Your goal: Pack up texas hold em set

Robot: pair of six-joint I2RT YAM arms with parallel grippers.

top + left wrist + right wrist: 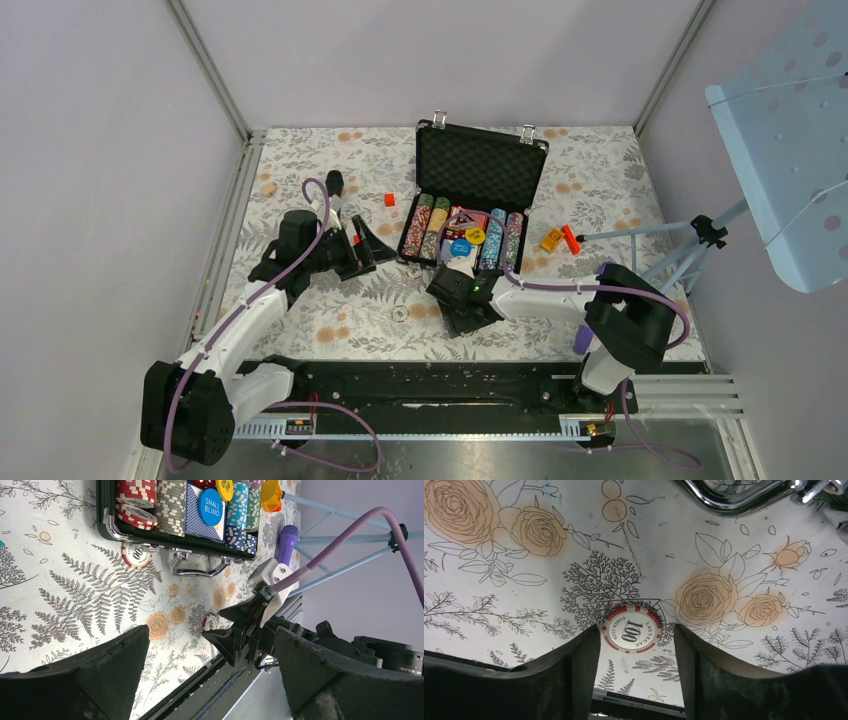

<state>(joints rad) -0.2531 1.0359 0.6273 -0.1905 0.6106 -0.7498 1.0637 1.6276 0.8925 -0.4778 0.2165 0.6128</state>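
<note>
Red-and-white striped "100" poker chip lies flat on the floral-printed counter, in front of the chrome handle of the open black foam-lined briefcase. The right gripper hovers low with its jaws parted a little wider than the chip, apparently lined up to pinch it. Rows of striped chips, card decks, a round blue button and a round yellow button fill the case, so the stray likely belongs there, while the left gripper hangs nearby, jaws wide and empty.
</note>
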